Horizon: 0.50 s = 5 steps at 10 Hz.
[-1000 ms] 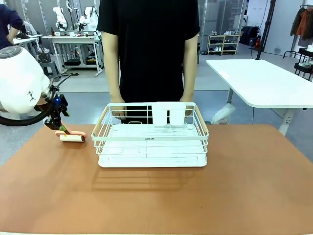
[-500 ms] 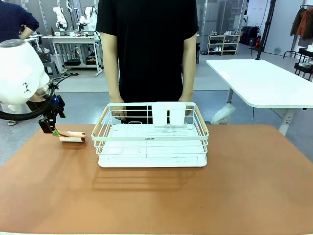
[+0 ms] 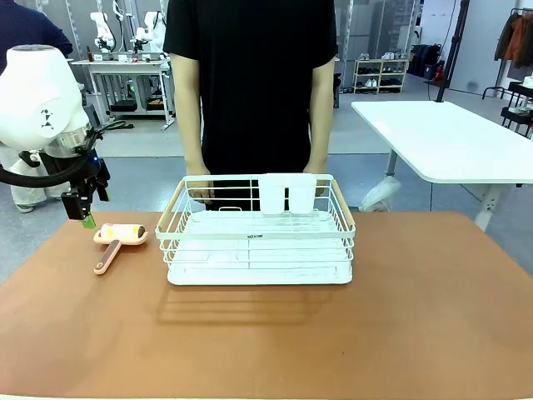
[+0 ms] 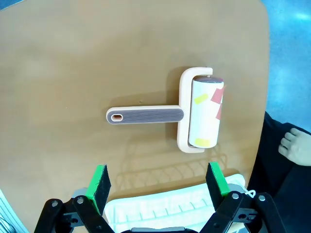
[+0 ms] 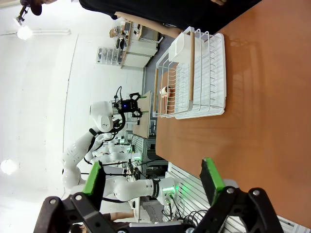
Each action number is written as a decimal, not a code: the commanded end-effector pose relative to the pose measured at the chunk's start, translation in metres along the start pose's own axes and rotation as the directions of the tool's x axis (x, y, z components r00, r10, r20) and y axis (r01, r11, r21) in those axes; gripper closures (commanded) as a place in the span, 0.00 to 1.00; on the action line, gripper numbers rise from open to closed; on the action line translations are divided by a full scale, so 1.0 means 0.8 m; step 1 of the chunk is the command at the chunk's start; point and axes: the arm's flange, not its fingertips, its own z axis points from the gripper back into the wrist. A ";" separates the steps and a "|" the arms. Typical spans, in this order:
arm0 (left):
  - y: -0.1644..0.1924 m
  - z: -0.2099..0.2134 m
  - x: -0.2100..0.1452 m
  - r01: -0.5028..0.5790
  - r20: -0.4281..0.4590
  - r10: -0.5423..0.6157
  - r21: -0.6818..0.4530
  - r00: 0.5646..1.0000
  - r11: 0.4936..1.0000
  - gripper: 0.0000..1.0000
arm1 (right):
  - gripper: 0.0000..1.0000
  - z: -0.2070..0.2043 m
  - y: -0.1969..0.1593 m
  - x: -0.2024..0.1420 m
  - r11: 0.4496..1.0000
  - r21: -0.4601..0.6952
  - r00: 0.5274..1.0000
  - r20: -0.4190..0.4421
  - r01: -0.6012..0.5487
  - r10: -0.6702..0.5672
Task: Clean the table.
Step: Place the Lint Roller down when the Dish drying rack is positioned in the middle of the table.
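Lint roller (image 3: 117, 239) lying flat on the terracotta table (image 3: 416, 317), just left of the white dish rack (image 3: 258, 237). Left gripper (image 3: 86, 215) hovering above it, jaws spread wide and empty. Right gripper (image 5: 153, 177) likewise open, holding nothing. Person's hands (image 3: 200, 185) hanging down behind the rack.

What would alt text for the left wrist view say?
A lint roller lies flat on the reddish-brown table, handle pointing left. The open left gripper hovers above it, beside the white dish rack.
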 end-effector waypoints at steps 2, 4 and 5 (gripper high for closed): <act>0.002 -0.003 0.001 0.000 0.000 0.000 0.000 1.000 1.000 0.00 | 0.00 0.000 0.005 -0.001 1.000 0.010 1.000 0.005 -0.004 0.004; 0.002 -0.003 0.001 0.000 0.000 0.000 0.000 1.000 1.000 0.00 | 0.00 0.000 0.005 -0.001 1.000 0.010 1.000 0.005 -0.004 0.004; 0.002 -0.003 0.001 0.000 0.000 0.000 0.000 1.000 1.000 0.00 | 0.00 0.000 0.005 -0.001 1.000 0.010 1.000 0.005 -0.004 0.004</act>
